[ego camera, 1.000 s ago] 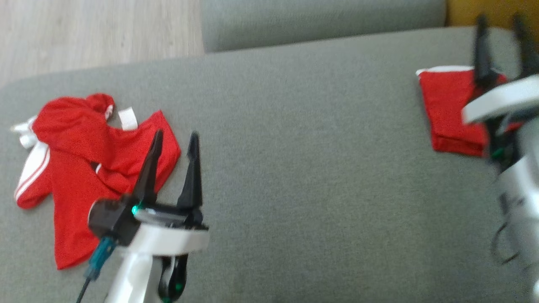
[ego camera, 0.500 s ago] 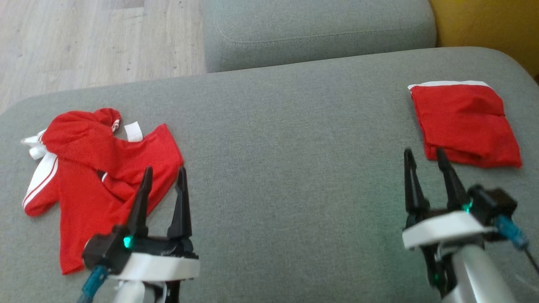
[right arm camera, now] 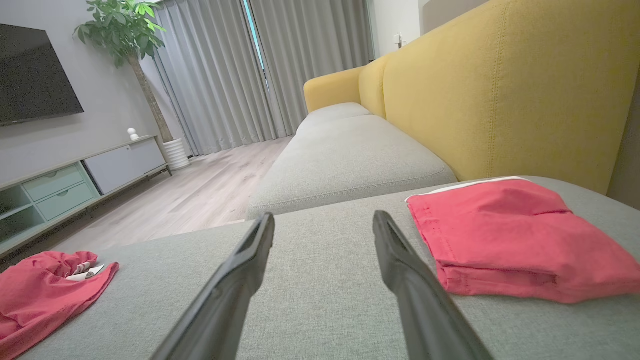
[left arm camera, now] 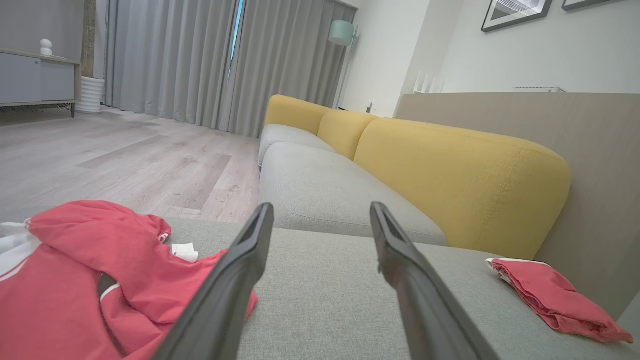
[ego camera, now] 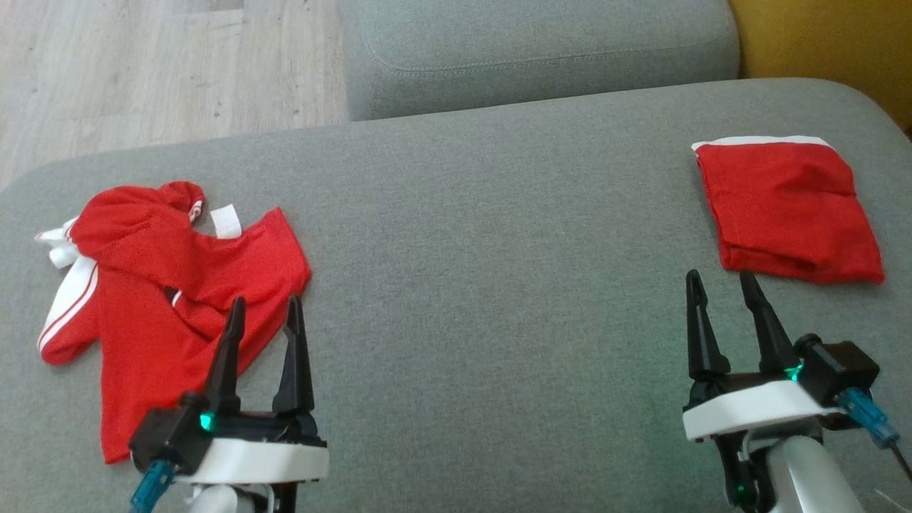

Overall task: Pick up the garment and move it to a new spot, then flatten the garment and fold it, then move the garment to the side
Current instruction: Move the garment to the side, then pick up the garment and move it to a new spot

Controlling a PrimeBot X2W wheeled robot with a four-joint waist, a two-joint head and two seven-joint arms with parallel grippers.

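Note:
A crumpled red garment (ego camera: 142, 285) with white sleeve stripes lies at the left of the grey sofa seat (ego camera: 499, 285). My left gripper (ego camera: 265, 301) stands open just in front of its near right edge, with nothing between the fingers. A folded red garment (ego camera: 787, 210) with a white hem lies flat at the far right. Just short of its near edge my right gripper (ego camera: 718, 276) is open and empty. The left wrist view has the left gripper (left arm camera: 321, 207) beside the crumpled garment (left arm camera: 90, 270). In the right wrist view, the right gripper (right arm camera: 324, 216) is left of the folded garment (right arm camera: 510, 235).
A second grey seat cushion (ego camera: 534, 50) adjoins the far side. The yellow backrest (ego camera: 826, 43) runs along the right. Wooden floor (ego camera: 142, 64) lies beyond the seat's far left edge. A TV unit (right arm camera: 75, 180) and a potted plant (right arm camera: 125, 30) stand across the room.
My right arm has drawn back from over the folded garment to the lower right. The left gripper has pulled back slightly. The head camera shifted as well.

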